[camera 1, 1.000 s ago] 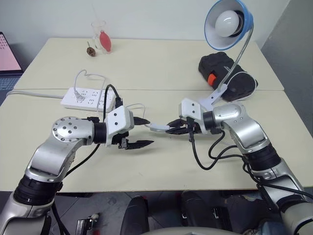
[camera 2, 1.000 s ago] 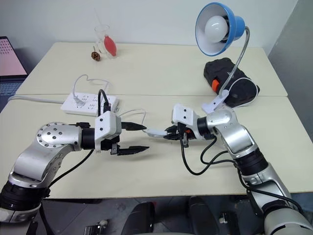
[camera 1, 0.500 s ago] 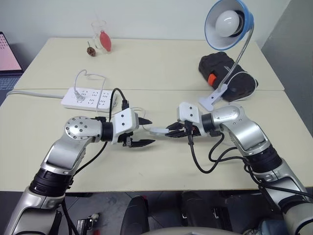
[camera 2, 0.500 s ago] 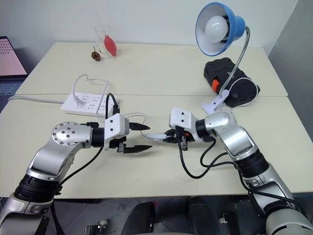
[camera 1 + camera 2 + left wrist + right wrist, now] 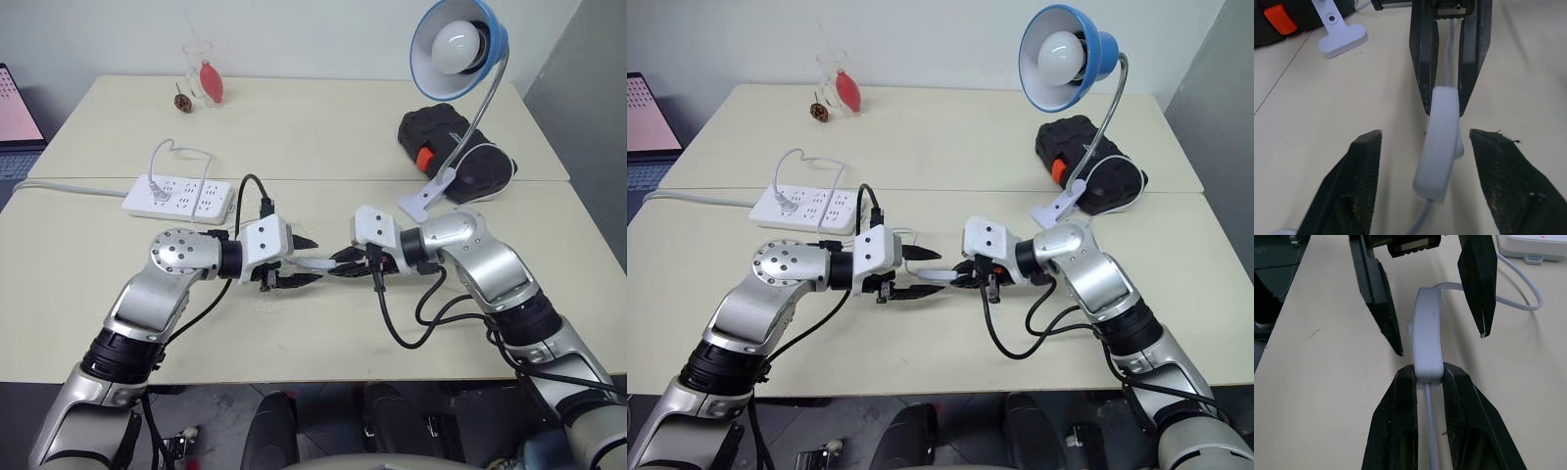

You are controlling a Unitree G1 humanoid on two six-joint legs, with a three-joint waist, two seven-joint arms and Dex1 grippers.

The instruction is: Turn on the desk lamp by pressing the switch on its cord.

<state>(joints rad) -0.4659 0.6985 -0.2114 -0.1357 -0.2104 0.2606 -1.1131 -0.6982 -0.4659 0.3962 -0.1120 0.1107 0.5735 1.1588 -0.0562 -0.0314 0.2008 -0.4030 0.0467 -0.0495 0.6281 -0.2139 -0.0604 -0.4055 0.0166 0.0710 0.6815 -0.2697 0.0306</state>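
So your right gripper (image 5: 1428, 377) has its jaws clamped on one end of the switch (image 5: 1427, 335), holding it up off the counter (image 5: 323, 338) and sticking it out toward the other arm. Makes sense: it keeps the little box steady so it can't slide when it gets squeezed. Your left gripper (image 5: 1425, 147) sits with its jaws spread on either side of the switch's free end, not touching it as far as I can see, lined up to pinch the button. The cord (image 5: 1520, 296) loops off toward the power strip (image 5: 178, 197). The desk lamp (image 5: 458, 44) is clipped at the far right, and the bulb looks unlit to me, so the press isn't done yet.
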